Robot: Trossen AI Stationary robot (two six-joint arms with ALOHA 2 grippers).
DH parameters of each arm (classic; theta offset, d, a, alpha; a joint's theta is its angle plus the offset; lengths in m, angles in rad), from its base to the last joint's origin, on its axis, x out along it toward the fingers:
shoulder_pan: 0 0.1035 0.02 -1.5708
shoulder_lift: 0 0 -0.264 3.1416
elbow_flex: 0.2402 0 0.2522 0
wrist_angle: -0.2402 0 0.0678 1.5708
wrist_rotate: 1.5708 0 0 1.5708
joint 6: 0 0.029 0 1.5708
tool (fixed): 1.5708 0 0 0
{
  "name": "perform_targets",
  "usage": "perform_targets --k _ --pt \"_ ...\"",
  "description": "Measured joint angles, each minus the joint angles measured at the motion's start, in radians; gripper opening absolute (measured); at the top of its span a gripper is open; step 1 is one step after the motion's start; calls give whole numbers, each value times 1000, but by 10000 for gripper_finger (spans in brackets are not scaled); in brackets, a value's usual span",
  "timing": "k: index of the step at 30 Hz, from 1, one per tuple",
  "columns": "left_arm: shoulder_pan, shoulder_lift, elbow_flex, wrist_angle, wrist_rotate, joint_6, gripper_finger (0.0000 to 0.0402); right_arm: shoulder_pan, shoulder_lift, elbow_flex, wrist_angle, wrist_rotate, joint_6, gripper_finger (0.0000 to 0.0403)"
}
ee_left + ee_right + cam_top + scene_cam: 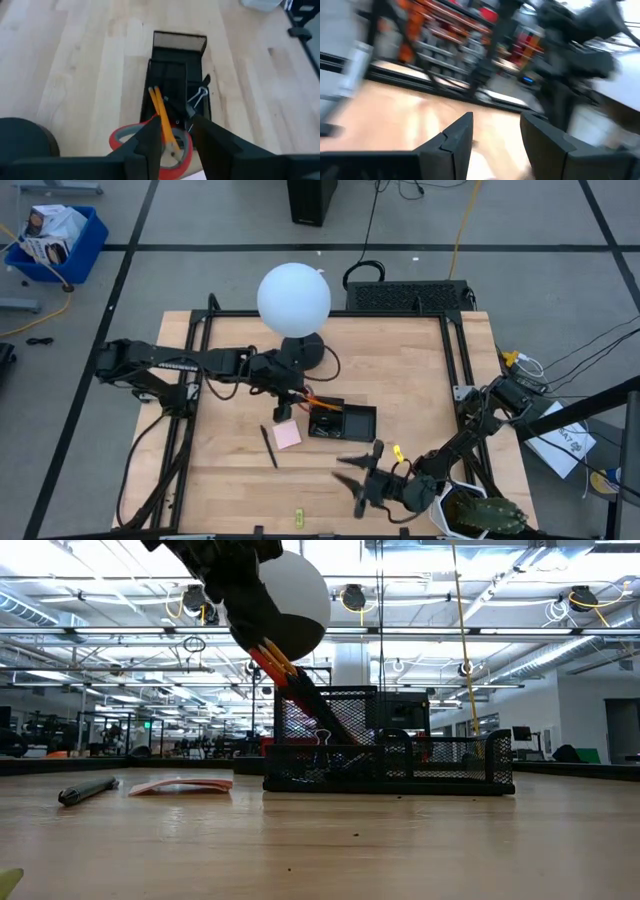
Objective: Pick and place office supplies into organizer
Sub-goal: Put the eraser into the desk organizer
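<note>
The black mesh organizer (352,421) (400,755) (176,60) sits mid-table. My left gripper (293,396) (250,620) (176,125) hovers at its left end, part open by the orange pencils (159,107). The red scissors handles (125,142) lie just under the fingers, and dark blades (325,720) slant down into the tray. A black clip (199,96) sits inside. The pink sticky-note pad (287,435) (180,785), a black pen (269,446) (85,790) and a yellow-green piece (298,520) lie on the table. My right gripper (352,472) (496,125) is open near the near edge. My left gripper has its two fingers apart near the orange pencils' upper ends (167,135), coming slanting down from the table's left. The pencils tilt, with their lower ends (151,91) down in the organizer's left compartment. Whether the fingers touch the red scissors handle, I cannot tell.
A white globe lamp (294,298) (300,595) on a round black base (305,352) stands just beyond my left gripper. A small yellow item (397,452) lies near my right arm. Bare wood spreads right of the organizer and toward the near-left corner.
</note>
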Motion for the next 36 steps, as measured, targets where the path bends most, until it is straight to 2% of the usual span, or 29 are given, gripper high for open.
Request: perform_targets --k 3,6,9,14,18,21,27,36 --pt "-32 -46 -25 34 -1 -10 123 -13 1 -17 22 30 -23 155" --pt "-76 -126 -78 173 38 -13 120 -27 1 -27 29 18 -28 155" --pt "-121 -224 -151 267 53 -37 116 0 -5 -29 33 96 -30 155" --pt "-195 -388 -290 354 40 -108 119 36 -8 -28 74 84 -31 155" --pt "-259 -470 -397 471 -6 -139 120 34 -8 -28 61 67 -27 155" --pt "-298 -500 -445 562 -9 -139 120 35 -8 -28 64 40 -28 155" --pt "-363 -522 -490 565 -21 -160 120 28 -8 -29 57 13 -26 155" --pt "-423 -519 -497 569 -133 -113 120 28 -8 -29 58 13 -26 155"
